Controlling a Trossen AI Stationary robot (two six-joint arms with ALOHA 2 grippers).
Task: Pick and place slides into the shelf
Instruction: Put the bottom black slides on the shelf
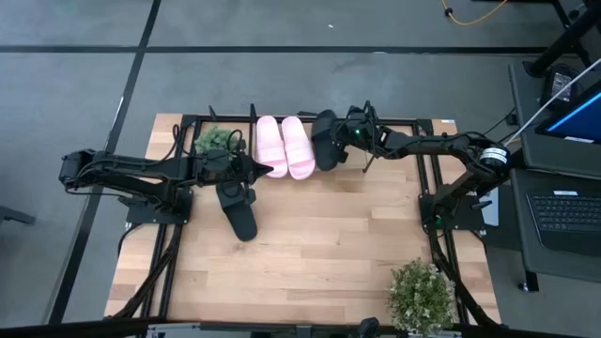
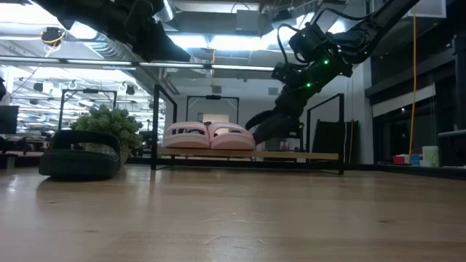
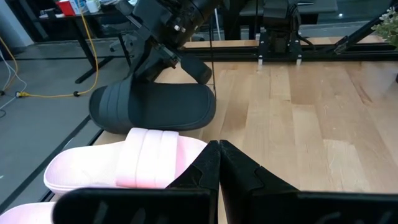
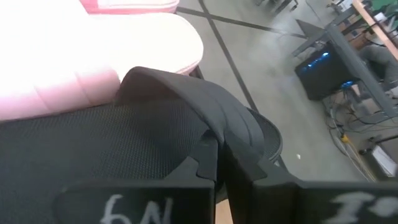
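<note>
Two pale pink slides [image 1: 285, 146] lie side by side on the shelf [image 1: 404, 122], a low black wire rack at the table's far edge. Right of them, a black slide [image 1: 325, 141] sits tilted in my right gripper [image 1: 349, 137], which is shut on it; in the low view the black slide [image 2: 271, 125] slopes above the shelf board [image 2: 306, 155]. The second black slide [image 1: 240, 212] lies flat on the tabletop, below my left arm. My left gripper [image 1: 278, 170] is shut and hangs in the air by the near ends of the pink slides [image 3: 134, 163]. My right gripper holds the black slide by its wide strap [image 4: 227, 124], at the strap's edge. One finger [image 4: 205, 158] lies on the footbed side under the strap, and the other on the strap's outer face. The slide is tilted; whether its lower end rests on the shelf board does not show.
A small green plant [image 1: 215, 141] stands on the table, just left of the shelf. A larger plant [image 1: 421, 293] stands at the table's near right corner. A laptop [image 1: 568, 211] sits beyond the right edge. Bare wood lies between the shelf and the near edge.
</note>
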